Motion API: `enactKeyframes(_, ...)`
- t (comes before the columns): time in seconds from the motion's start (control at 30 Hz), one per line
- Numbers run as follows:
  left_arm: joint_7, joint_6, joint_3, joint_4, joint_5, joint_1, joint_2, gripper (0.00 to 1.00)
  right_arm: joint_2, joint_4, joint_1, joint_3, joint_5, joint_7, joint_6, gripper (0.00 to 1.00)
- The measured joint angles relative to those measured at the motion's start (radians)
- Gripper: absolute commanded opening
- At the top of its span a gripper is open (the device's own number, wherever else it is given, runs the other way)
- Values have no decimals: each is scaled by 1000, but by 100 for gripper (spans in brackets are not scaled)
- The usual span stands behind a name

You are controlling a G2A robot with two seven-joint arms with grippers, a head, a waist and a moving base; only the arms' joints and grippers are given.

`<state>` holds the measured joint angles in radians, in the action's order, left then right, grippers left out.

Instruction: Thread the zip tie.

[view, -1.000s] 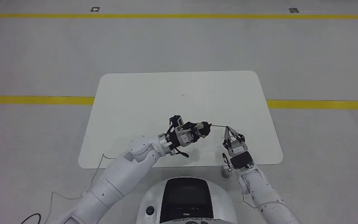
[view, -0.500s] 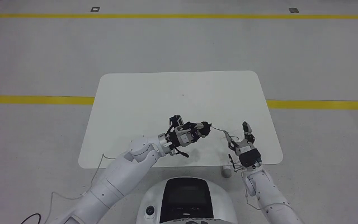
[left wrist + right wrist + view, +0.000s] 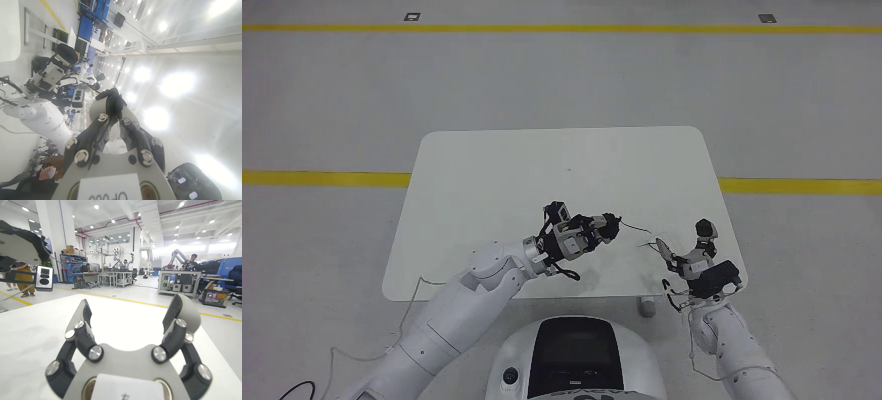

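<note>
1. Zip tie (image 3: 634,230) hangs above the table (image 3: 492,170), pinched in the closed jaws of the left gripper (image 3: 604,226), tail seemingly pointing rightward
2. Right gripper (image 3: 131,298) sits apart, jaws open and empty; it should close squarely on the tail

Both arms held forward, elbows bent, grippers near each other but apart.
Left arm angles inward across the body's front; the left gripper (image 3: 604,226) has its fingers pressed together, pinching the zip tie (image 3: 634,230). Right forearm extends forward on the robot's right; the right gripper (image 3: 130,302) has its fingers spread wide, ribbed pads (image 3: 171,310) facing inward.
</note>
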<state>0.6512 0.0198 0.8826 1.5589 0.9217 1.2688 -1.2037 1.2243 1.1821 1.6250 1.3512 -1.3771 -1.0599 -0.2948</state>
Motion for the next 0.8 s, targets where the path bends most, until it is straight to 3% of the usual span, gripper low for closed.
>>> enactKeyframes(0.1, 6, 12, 25, 41, 24, 22, 6, 0, -8, 25, 24, 17, 27, 21, -50, 100)
enactKeyframes(0.17, -5, -5, 36, 61, -2, 28, 11, 0, -12, 38, 33, 11, 36, 32, -48, 100)
enactKeyframes(0.23, -12, -14, 37, 65, -43, 29, 12, 0, -12, 39, 33, 10, 36, 32, -45, 100)
enactKeyframes(0.37, -12, -12, 36, 64, -45, 29, 12, 0, -12, 38, 32, 10, 35, 32, -45, 100)
enactKeyframes(0.6, -1, -10, 70, 108, 39, 60, 15, 0, -12, 38, 32, 11, 35, 32, -45, 100)
enactKeyframes(0.8, 8, -7, 72, 110, 43, 64, 16, 0, -12, 38, 32, 11, 35, 32, -45, 100)
